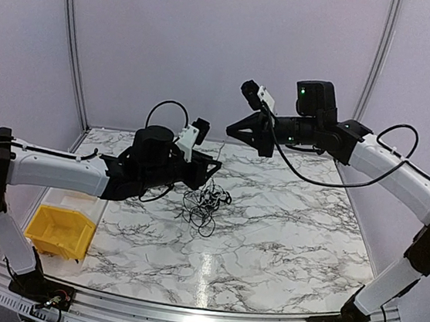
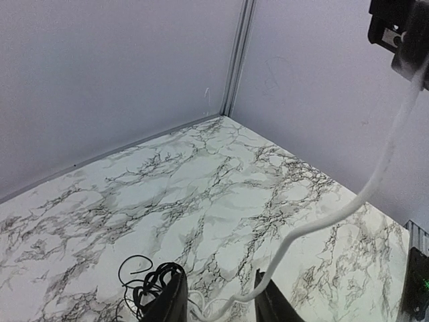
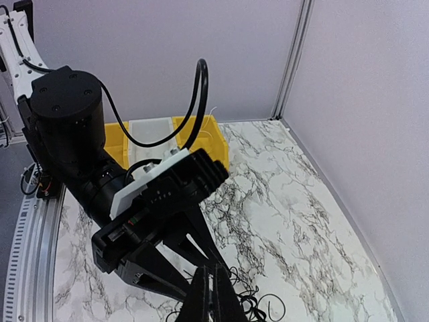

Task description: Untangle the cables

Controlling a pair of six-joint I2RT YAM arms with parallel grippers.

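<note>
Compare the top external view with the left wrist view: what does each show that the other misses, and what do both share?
Only the top external view shows both arms in full and the yellow bin at the table's left edge. Only the left wrist view clearly shows a white cord that runs from the left gripper, between its jaws, up toward the top right. Both views show the marble table, the cables bunched on it, and the left gripper next to them.
</note>
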